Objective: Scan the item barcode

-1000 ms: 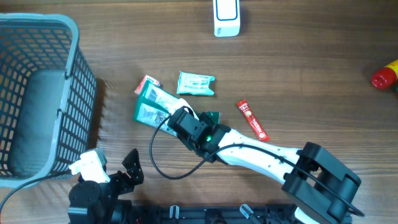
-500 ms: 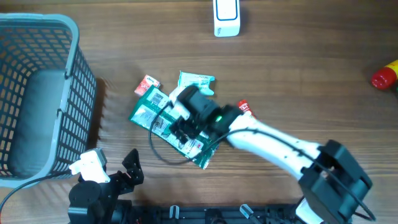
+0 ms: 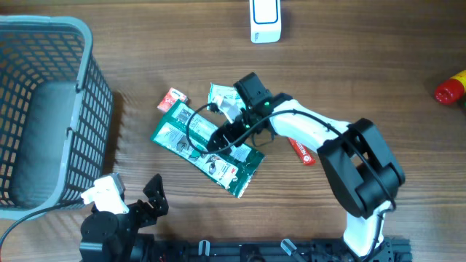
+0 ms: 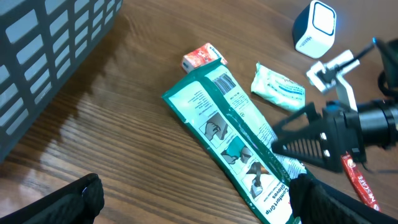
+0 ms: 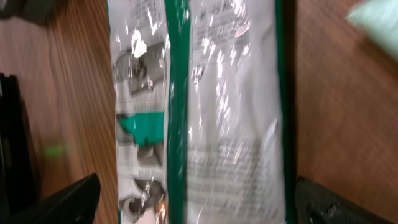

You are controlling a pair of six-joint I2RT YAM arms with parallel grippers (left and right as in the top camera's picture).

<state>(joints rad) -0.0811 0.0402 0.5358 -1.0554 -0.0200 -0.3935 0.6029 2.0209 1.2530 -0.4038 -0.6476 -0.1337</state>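
The item, a long green and white glove package (image 3: pixel 231 169), lies flat on the wooden table with a barcode (image 4: pixel 225 84) facing up at its far end. My right gripper (image 3: pixel 231 137) hovers open just above its middle. In the right wrist view the package (image 5: pixel 205 106) fills the space between the spread fingers and neither finger touches it. My right gripper (image 4: pixel 311 134) also shows in the left wrist view beside the package (image 4: pixel 239 143). The white scanner (image 3: pixel 265 20) stands at the table's far edge. My left gripper (image 3: pixel 135 207) rests open near the front edge, holding nothing.
A grey mesh basket (image 3: pixel 80 109) fills the left side. A small teal packet (image 3: pixel 227 94), a red and white packet (image 3: pixel 173 97) and a red stick pack (image 3: pixel 298 149) lie round the package. A red bottle (image 3: pixel 451 89) sits at the right edge.
My right gripper opened and let go of the package, which now lies spread flat toward the front right. The right arm swung toward the table's far side. The left arm stayed still.
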